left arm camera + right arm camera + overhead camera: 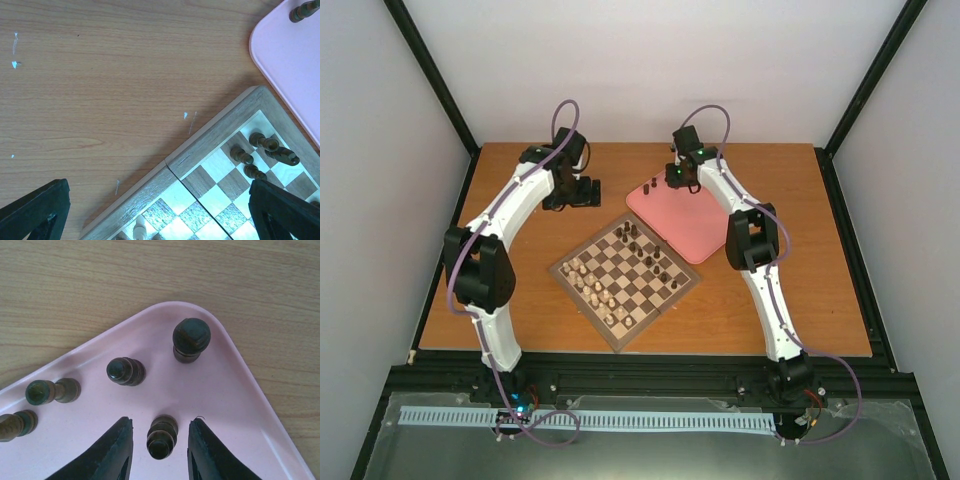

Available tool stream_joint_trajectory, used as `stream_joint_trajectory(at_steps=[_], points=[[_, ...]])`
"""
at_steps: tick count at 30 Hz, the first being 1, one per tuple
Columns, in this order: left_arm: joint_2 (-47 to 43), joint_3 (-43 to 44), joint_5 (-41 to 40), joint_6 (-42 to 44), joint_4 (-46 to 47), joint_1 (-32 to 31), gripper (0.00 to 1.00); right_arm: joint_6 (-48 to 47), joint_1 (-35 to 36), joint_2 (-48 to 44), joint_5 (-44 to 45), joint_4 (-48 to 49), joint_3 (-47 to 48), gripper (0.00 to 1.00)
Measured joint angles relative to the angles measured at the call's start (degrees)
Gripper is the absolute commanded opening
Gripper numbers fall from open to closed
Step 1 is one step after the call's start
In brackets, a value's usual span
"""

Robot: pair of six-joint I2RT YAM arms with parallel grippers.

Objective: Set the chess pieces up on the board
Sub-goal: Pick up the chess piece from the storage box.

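Here, both arms rose from the table's (800, 300) near edge, elbows out. Dark pieces (642, 247) stood along the board's (586, 309) far-right side. Beyond its far corner the left gripper (572, 192) hung released over bare wood. Farthest, the right gripper (160, 426) pointed down into the pink tray (225, 390), jaws parted around one dark piece (161, 440), narrow gaps either side; four more stood nearby.

pink tray (685, 225) sits toward the far side of the wooden table (800, 250), with a bunch of pale cream chessmen (592, 285) standing off to its left
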Motion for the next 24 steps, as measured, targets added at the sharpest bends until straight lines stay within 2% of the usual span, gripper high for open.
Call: stream_joint_trajectory(at_steps=[4,14,24], points=[[0.2,0.0,0.0,0.0,0.0,0.0,1.00,0.0,0.0,0.5,0.0,-0.2,0.0,0.30],[0.2,0.0,0.0,0.0,0.0,0.0,1.00,-0.2,0.0,0.5,0.3,-0.1,0.2,0.04],[0.2,0.5,0.0,0.0,0.0,0.0,1.00,-0.3,0.1,-1.3,0.7,-0.2,-2.5,0.03]])
